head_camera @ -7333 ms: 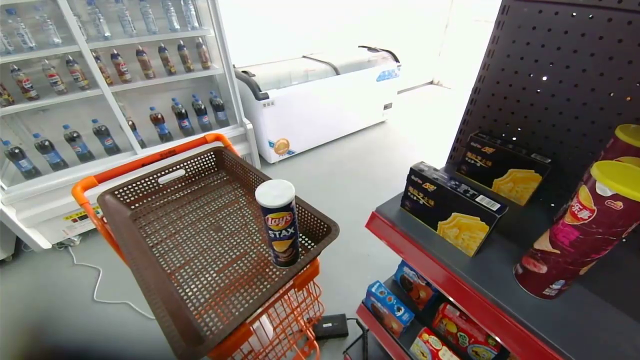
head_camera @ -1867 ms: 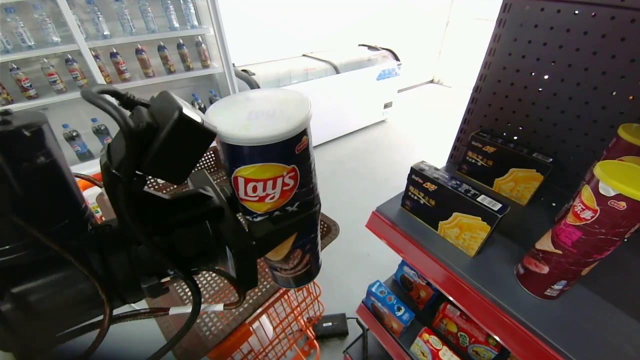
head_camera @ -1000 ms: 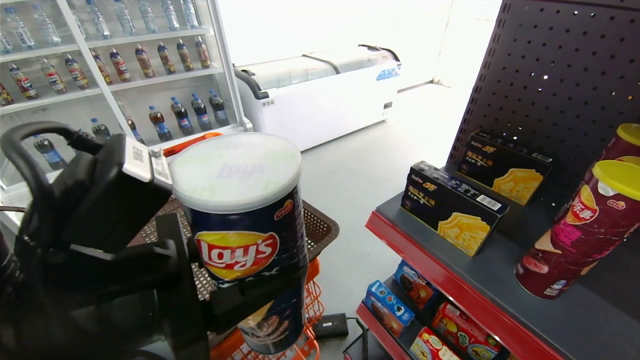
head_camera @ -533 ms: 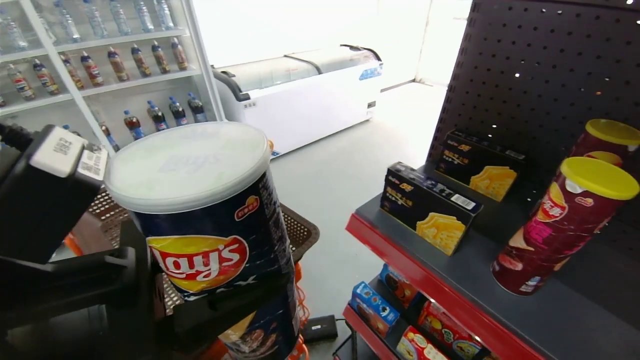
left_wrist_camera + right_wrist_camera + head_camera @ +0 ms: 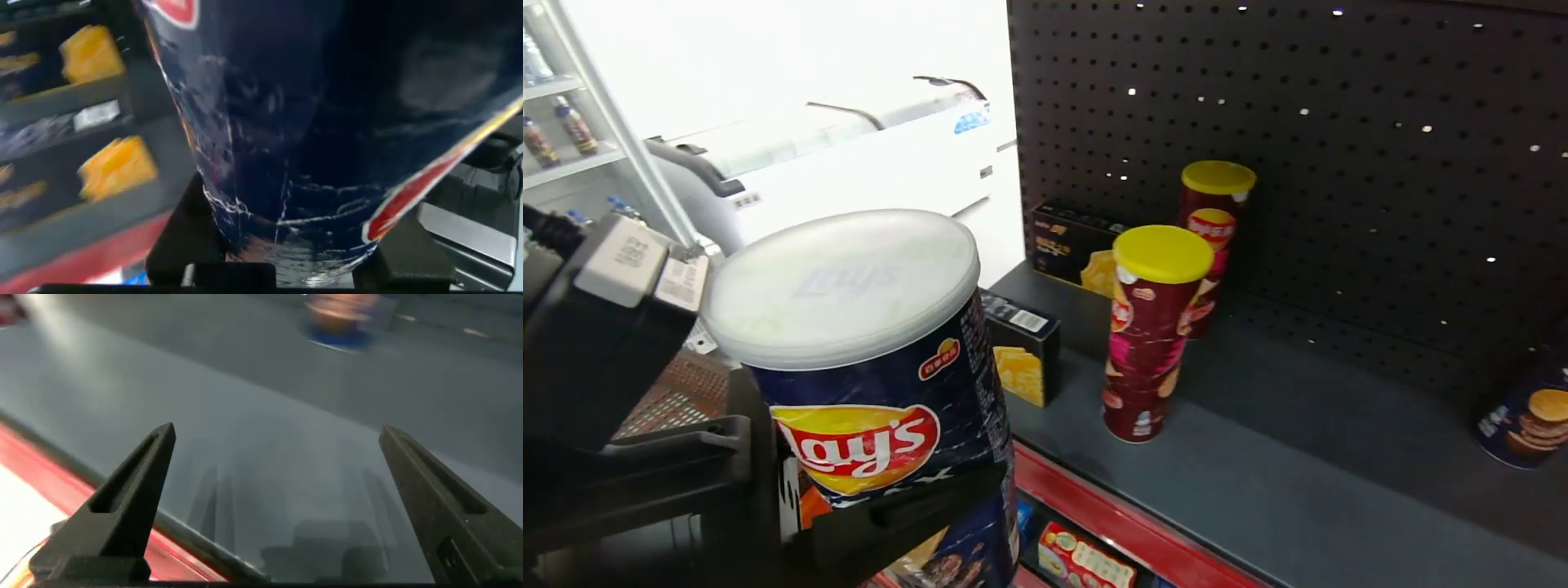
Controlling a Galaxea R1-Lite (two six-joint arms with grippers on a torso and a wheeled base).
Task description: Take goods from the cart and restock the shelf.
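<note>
Head view has the blue can (image 5: 874, 392) up close on the left, held upright in the air with its white lid on top. The left gripper (image 5: 890, 490) is pinching it low on its sides, and 1 black finger (image 5: 915, 502) crosses the front of the can. The can hangs in front of the left part of the shelf (image 5: 1258, 465) and does not rest on it. Behind the gripper is a bit of the brown basket (image 5: 670, 392), and farther back stands a white freezer (image 5: 849, 155). On the gray shelf a front red can (image 5: 1152, 335) and a back red can (image 5: 1213, 237) stand upright with yellow lids, the back one close to the pegboard (image 5: 1339, 163). To their left are 2 black boxes, a near box (image 5: 1021, 359) and a far box (image 5: 1074, 249). A second blue can (image 5: 1531, 420) stands at the right edge of the picture, well apart from the red cans. Small packs (image 5: 1086, 563) sit on the level below. Left wrist view looks at the held can's dark blue side (image 5: 343, 122) from very near. Past it the black and yellow boxes (image 5: 82, 106) and the shelf's red edge (image 5: 73, 253) look blurry. Right wrist view adds the right gripper (image 5: 278, 431). Its 2 black fingers are spread wide apart over the gray shelf top (image 5: 245, 392), near the red edge (image 5: 33, 457), and a blurry blue can (image 5: 339, 318) stands well beyond them.
</note>
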